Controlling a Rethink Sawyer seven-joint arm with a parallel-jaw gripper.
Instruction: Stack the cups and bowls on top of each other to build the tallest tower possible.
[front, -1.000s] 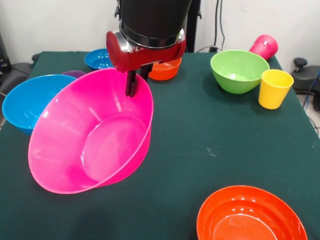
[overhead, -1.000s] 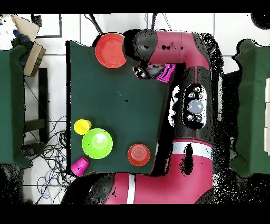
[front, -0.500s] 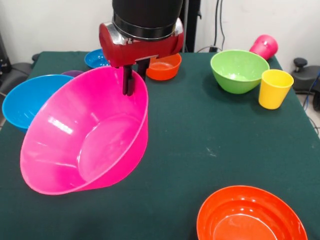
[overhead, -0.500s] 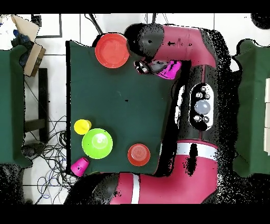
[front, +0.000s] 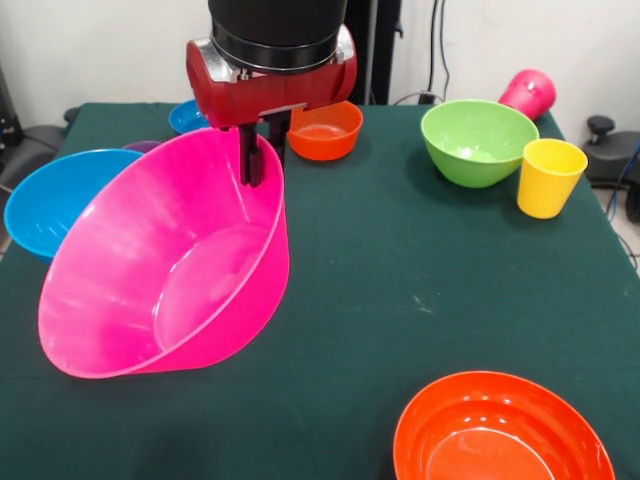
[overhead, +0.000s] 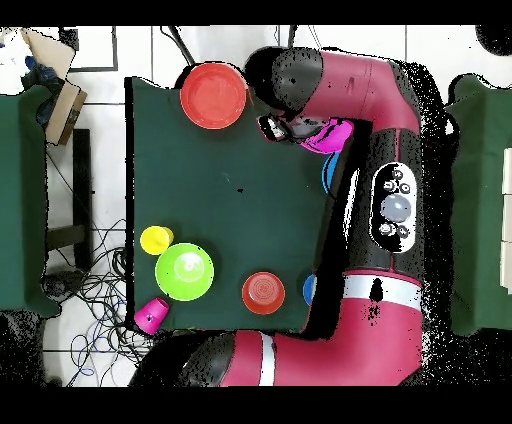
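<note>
The claw (front: 251, 160) grips the far rim of the very large pink bowl (front: 160, 265), one finger inside the wall and one outside. The bowl is tipped steeply, its mouth facing the front camera and slightly upward, with its lower rim down by the green bench (front: 400, 260). In the overhead view most of this bowl is hidden under the red arm (overhead: 385, 190); only a magenta patch (overhead: 335, 135) shows beside the wrist.

To the left of the pink bowl in the front view sits the medium blue bowl (front: 50, 205), upright and partly covered by the pink rim. Behind it, a sliver of the purple cup (front: 145, 147) and the small blue bowl (front: 190, 116) peek out. The small orange bowl (front: 325, 130) stands upright just behind the claw.

On the right side of the front view, the lime green bowl (front: 478, 142) is upright, with the yellow cup (front: 549, 177) just beside it, also upright. The magenta cup (front: 530, 93) lies at the far corner of the bench, apparently on its side. The large orange bowl (front: 500, 430) sits upright at the near edge, well apart from the others.
</note>
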